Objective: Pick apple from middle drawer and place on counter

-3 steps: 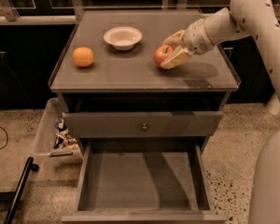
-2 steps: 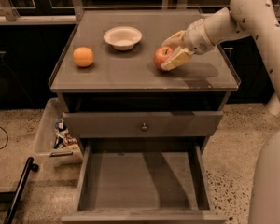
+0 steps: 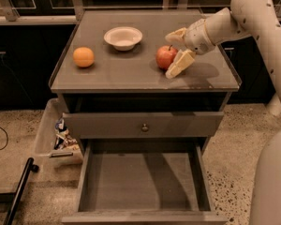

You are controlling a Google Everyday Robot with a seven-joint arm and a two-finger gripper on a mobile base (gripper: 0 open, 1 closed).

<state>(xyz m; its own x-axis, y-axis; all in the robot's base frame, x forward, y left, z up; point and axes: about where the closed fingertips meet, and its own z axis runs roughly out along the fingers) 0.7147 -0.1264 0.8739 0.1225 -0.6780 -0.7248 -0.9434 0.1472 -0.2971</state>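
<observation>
The red apple [image 3: 165, 56] rests on the counter [image 3: 126, 74], right of centre. My gripper [image 3: 169, 56] reaches in from the right, at the apple. Its fingers are spread, one finger [image 3: 176, 34] behind the apple and the other [image 3: 180, 64] in front of it. The apple sits between the fingertips. The middle drawer [image 3: 140, 184] is pulled out below, and its bare floor is empty.
An orange [image 3: 84, 57] lies on the counter's left side, and a white bowl [image 3: 123, 37] stands at the back centre. A closed drawer front with a knob [image 3: 144, 127] sits above the open drawer. A bin of clutter [image 3: 56, 137] and a black pole [image 3: 18, 191] are on the floor at left.
The fingers have spread apart from the apple, which stays in the same spot on the counter. The arm has barely moved.
</observation>
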